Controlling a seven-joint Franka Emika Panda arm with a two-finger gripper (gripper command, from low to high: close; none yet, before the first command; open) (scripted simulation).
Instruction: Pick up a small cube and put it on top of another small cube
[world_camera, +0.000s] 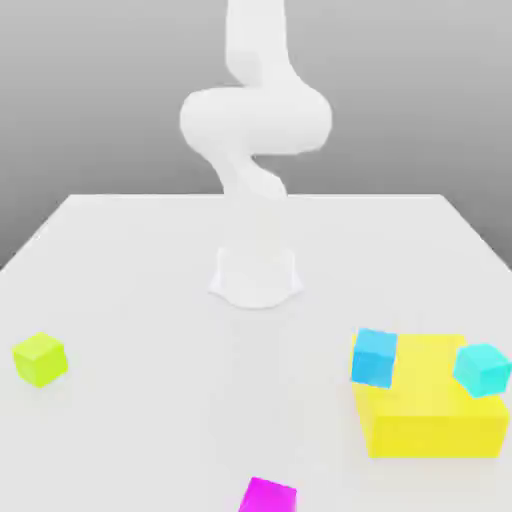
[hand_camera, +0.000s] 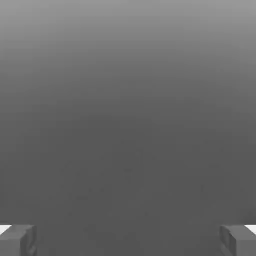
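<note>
The small lime cube (world_camera: 40, 359) rests on the white table (world_camera: 130, 270) at the exterior view's left. At the near edge, just right of centre, sits the small magenta cube (world_camera: 268, 496), cut off by the frame. The white arm (world_camera: 255, 120) rises from its base at the table's middle, well behind both cubes. In the hand view my gripper (hand_camera: 128, 241) is open. Its grey fingertips (hand_camera: 17, 241) stand far apart with nothing between them, against a plain grey background.
A large yellow block (world_camera: 432, 400) stands at the exterior view's right. One blue cube (world_camera: 375, 357) sits at its left corner and a cyan cube (world_camera: 483, 369) at its right corner. The arm's base (world_camera: 256, 277) occupies the table's middle.
</note>
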